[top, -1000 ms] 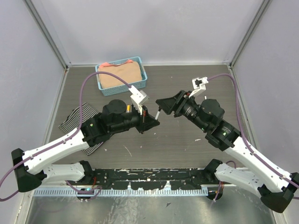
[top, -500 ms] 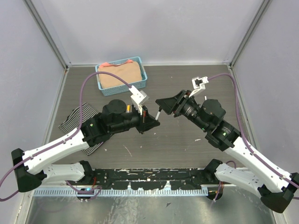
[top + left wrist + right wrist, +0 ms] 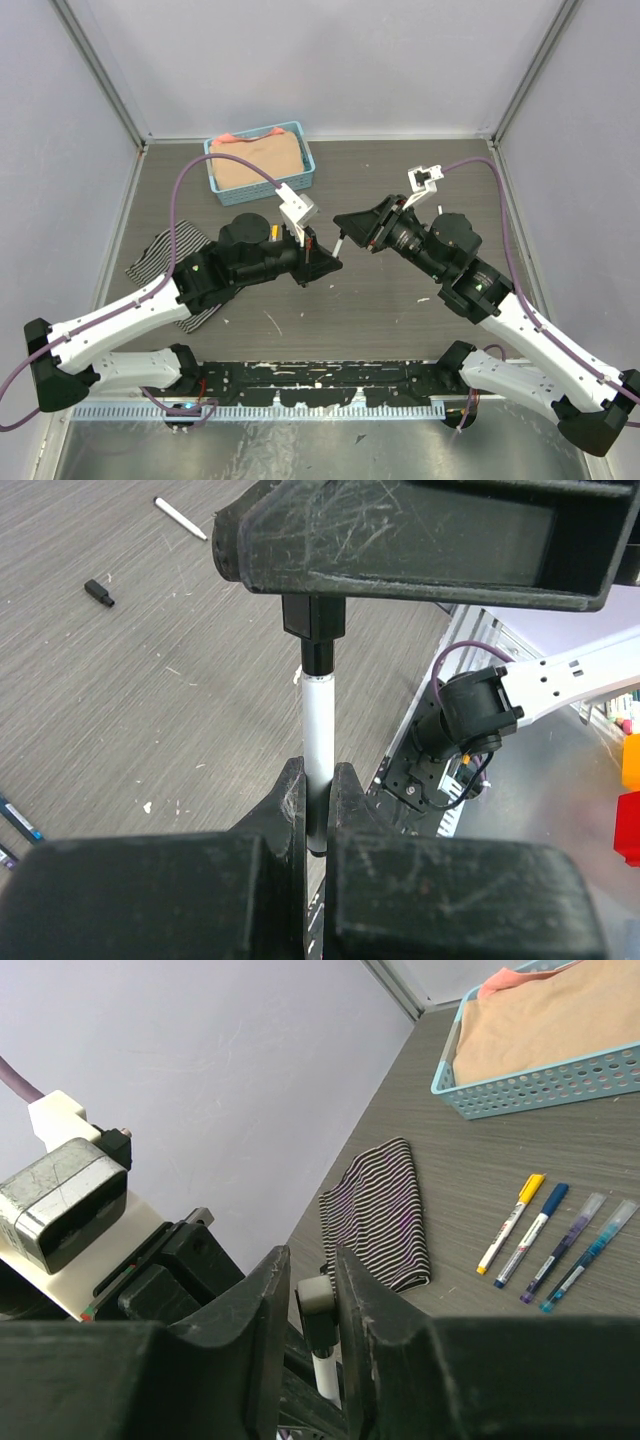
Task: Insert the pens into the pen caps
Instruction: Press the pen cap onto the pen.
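Item: white pen (image 3: 317, 720), pinched in our left gripper (image 3: 318, 777), mid-air between the arms. Long axis runs straight into our right gripper (image 3: 312, 1272), whose fingers flank the black pen cap (image 3: 317, 650) on its tip; whether they pinch it, we cannot tell.

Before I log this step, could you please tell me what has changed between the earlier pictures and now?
The right end effector has closed further. Its fingers flank the pen cap, grip unconfirmed. The left end effector keeps the pen clamped. The basket and striped cloth have not moved.
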`<state>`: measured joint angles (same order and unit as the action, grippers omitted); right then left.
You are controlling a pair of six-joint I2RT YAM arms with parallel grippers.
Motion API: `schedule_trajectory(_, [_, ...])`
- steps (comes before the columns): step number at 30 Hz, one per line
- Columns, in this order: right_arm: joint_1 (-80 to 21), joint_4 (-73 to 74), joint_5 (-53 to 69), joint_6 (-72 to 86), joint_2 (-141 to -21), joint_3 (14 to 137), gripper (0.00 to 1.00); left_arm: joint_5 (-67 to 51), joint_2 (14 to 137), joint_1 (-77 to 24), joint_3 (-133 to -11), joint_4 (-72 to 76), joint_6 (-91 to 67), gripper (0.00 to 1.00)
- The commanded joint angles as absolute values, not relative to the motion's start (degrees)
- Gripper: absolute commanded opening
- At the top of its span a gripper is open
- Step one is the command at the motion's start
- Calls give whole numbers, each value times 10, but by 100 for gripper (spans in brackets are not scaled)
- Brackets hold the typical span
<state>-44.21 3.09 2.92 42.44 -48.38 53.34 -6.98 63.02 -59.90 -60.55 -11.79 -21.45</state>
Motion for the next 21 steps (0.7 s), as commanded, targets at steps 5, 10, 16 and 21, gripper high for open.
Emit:
schedule_trajectory(5, [-445,2,47,431,-480,529,24,-69,620,-598,-629,-93,-211,0])
schedule_trajectory(10, [-445,7,46,430,-476,523,15,-67,623,-599,-638,-92,-214,0])
schedule_trajectory(16, [-446,50,24,416,-479,538,0,-50,608,-598,-651,-66,-224,0])
schedule_trajectory(21, [-450,55,29,413,-484,540,0,-37,615,-598,-686,-51,-211,0])
